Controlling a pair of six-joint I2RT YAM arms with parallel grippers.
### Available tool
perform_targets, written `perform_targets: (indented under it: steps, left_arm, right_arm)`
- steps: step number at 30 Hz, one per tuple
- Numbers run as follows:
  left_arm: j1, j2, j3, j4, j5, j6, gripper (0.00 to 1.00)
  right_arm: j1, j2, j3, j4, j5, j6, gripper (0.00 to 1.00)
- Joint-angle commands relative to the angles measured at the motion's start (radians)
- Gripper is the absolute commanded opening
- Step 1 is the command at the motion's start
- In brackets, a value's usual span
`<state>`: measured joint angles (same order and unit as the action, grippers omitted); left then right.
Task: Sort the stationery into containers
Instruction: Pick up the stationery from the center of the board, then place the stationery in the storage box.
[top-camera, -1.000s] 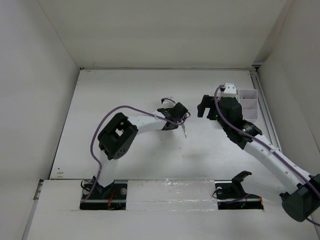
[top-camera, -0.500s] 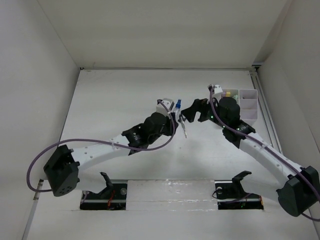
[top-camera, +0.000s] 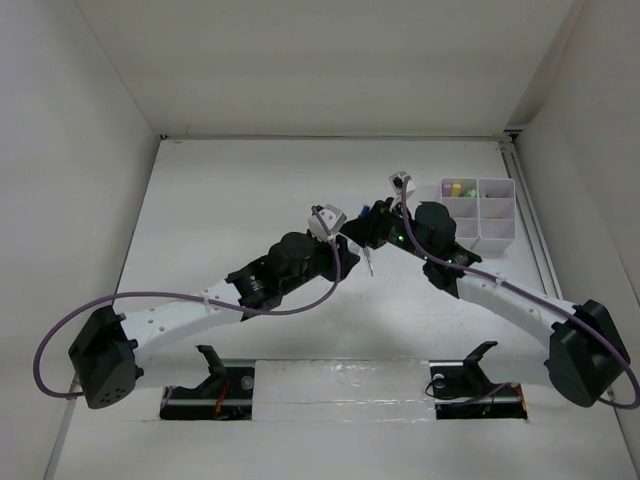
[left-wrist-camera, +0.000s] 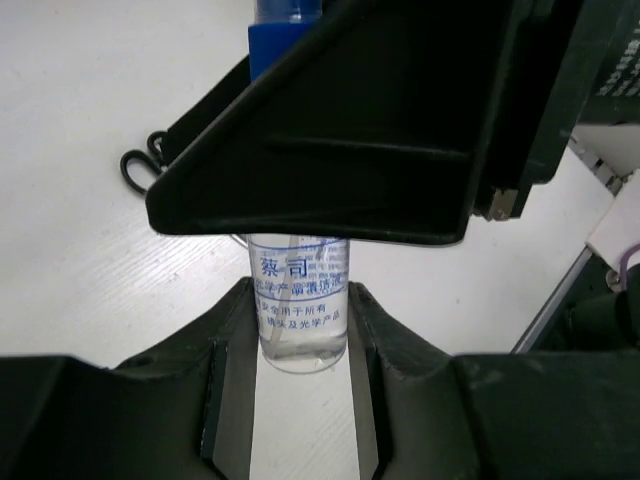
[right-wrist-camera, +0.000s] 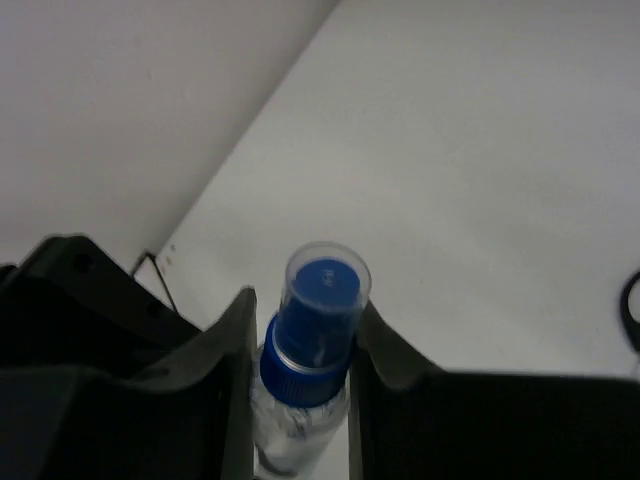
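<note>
Standing on white table (top-camera: 230, 190), organizer (top-camera: 497, 232); white walls (top-camera: 300, 60) surround.

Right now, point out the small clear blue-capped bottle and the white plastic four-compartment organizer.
small clear blue-capped bottle (left-wrist-camera: 303, 310), left wrist view, on its printed label.
white plastic four-compartment organizer (top-camera: 497, 234), top external view, on its near wall.

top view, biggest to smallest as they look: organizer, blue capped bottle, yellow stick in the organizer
1. The white desk organizer, clearly largest.
2 and 3. Unsure: the blue-capped bottle is mostly hidden, with only a blue bit showing, and that bit looks about as small as the visible end of the yellow stick.
</note>
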<state>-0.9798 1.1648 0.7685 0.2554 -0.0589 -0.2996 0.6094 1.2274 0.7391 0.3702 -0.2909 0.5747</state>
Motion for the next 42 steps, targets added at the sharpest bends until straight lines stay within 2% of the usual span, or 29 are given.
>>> perform_targets:
  steps: [1,2,4,5,9,11,15,18,20,23,27,31,36,39,42]
  left_arm:
    - [0.003,-0.051,-0.006,0.088,0.019,0.019,0.0]
    - [0.003,-0.051,-0.006,0.088,-0.025,0.019,0.0]
    - [0.003,-0.051,-0.006,0.052,-0.073,0.008,0.59]
    - [0.003,-0.041,0.006,0.03,-0.126,-0.012,0.99]
    - [0.003,-0.016,0.054,-0.083,-0.168,-0.05,1.0]
    - [0.003,-0.025,0.054,-0.126,-0.182,-0.079,1.0]
    - [0.003,-0.073,0.045,-0.208,-0.212,-0.151,1.0]
    - [0.003,-0.099,0.045,-0.277,-0.239,-0.191,1.0]
    - [0.003,-0.111,0.035,-0.289,-0.252,-0.217,1.0]
    - [0.003,-0.132,0.035,-0.318,-0.243,-0.242,1.0]
    - [0.003,-0.151,0.003,-0.318,-0.234,-0.253,1.0]
    - [0.003,-0.16,0.003,-0.298,-0.216,-0.253,1.0]
    - [0.003,-0.16,0.003,-0.278,-0.168,-0.243,1.0]
    - [0.003,-0.183,-0.006,-0.265,-0.159,-0.243,1.0]
    - [0.003,-0.211,-0.027,-0.231,-0.145,-0.234,1.0]
  right_arm:
    - [0.019,0.0,0.005,0.138,-0.051,0.033,0.0]
    - [0.02,0.0,0.005,0.138,-0.051,0.033,0.0]
    - [0.02,-0.009,0.016,0.138,-0.039,0.022,0.0]
    - [0.01,-0.02,0.025,0.069,-0.016,-0.017,0.0]
    - [-0.059,-0.077,0.04,-0.063,0.209,-0.174,0.0]
    - [-0.131,-0.086,0.014,-0.054,0.289,-0.254,0.0]
    - [-0.241,-0.086,-0.042,0.015,0.338,-0.421,0.0]
    - [-0.338,-0.109,-0.116,0.125,0.314,-0.464,0.0]
    - [-0.387,-0.12,-0.164,0.255,0.314,-0.484,0.0]
    - [-0.505,-0.131,-0.23,0.358,0.314,-0.484,0.0]
    - [-0.654,-0.163,-0.264,0.397,0.189,-0.475,0.0]
    - [-0.804,-0.186,-0.316,0.481,0.164,-0.417,0.0]
    - [-0.87,-0.117,-0.355,0.59,0.177,-0.368,0.0]
    - [-0.922,-0.028,-0.398,0.818,0.19,-0.31,0.0]
    - [-0.95,0.023,-0.374,0.837,0.171,-0.288,0.0]
